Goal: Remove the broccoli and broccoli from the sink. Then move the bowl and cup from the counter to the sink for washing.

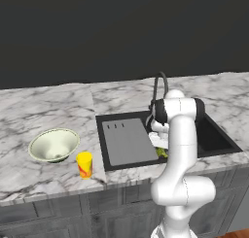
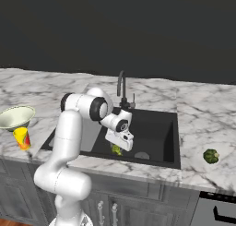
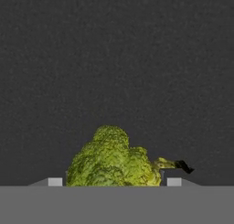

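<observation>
Marble counter (image 1: 48, 110) is carrying the bowl (image 1: 53, 144) and cup (image 1: 84, 164), left of the black sink (image 2: 156, 133). I'm reaching my gripper (image 3: 111, 182) into the basin, jaws straddling the yellowish-green broccoli (image 3: 112, 161); can't tell whether they're gripping. Darker broccoli (image 2: 211, 156) is sitting on the counter's right side.

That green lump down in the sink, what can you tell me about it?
It is a broccoli floret, yellowish-green and bumpy, with a short stem poking out to one side. It lies on the black sink floor near the front wall, right under the robot's pincer, whose two tips stand on either side of it.
</observation>
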